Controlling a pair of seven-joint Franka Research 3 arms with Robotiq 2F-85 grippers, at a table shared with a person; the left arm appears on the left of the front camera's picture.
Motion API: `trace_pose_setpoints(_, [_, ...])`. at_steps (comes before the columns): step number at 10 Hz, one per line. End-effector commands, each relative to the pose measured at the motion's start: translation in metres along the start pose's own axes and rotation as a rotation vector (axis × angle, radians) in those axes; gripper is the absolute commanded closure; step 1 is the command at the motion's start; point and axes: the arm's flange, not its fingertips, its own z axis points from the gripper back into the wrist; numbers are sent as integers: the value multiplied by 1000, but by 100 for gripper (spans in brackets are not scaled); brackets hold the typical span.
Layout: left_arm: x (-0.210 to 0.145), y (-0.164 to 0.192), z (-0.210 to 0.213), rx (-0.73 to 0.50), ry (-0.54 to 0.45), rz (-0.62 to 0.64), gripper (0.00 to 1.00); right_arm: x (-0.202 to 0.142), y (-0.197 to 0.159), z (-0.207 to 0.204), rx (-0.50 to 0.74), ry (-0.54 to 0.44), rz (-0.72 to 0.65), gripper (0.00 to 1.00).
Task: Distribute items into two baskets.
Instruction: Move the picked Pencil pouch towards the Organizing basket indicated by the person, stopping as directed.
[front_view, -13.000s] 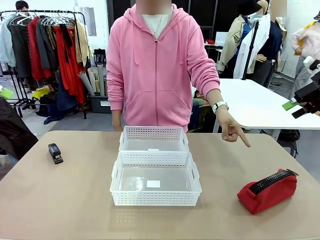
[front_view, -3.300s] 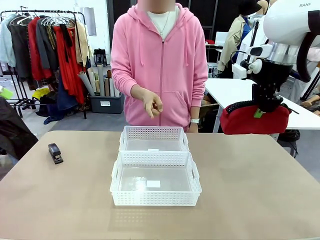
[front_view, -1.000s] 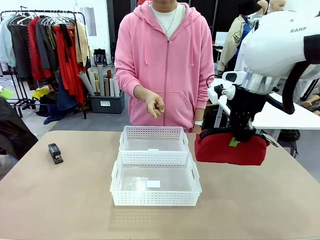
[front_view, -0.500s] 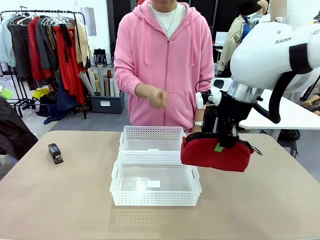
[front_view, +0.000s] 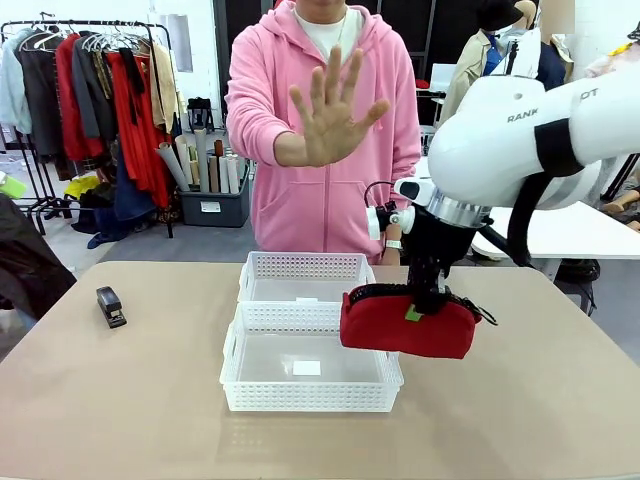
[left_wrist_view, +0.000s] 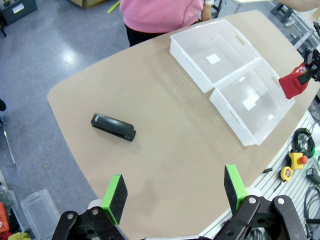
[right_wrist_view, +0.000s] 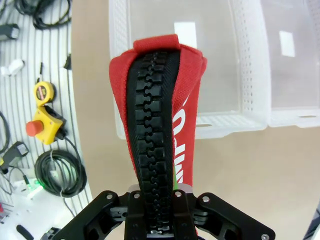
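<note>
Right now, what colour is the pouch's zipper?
Black zipper on the red pouch; right wrist view.

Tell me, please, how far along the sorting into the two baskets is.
Done: nothing; the near basket and far basket hold no items. In hand: the right pincer is shut on the red pouch, above the near basket's right edge. Left: placing the pouch, then the stapler, lying on the table; the left pincer is open.
</note>
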Motion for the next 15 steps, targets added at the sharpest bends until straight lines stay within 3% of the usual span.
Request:
trace_pose_setpoints(1, [0,0,0,-13,-13,-3,0,-31,-4,37,-51,-46,-25,100])
trace_pose_setpoints(4, [0,0,0,-13,-13,-3,0,-117,-24,112,-44,-23,16,100])
trace_pose_setpoints(6, [0,0,0,-13,-13,-3,0,-151,-34,132,-15,19,37,100])
trace_pose_setpoints(15, [0,0,0,-13,-13,-3,0,-165,-30,136,-16,11,17,100])
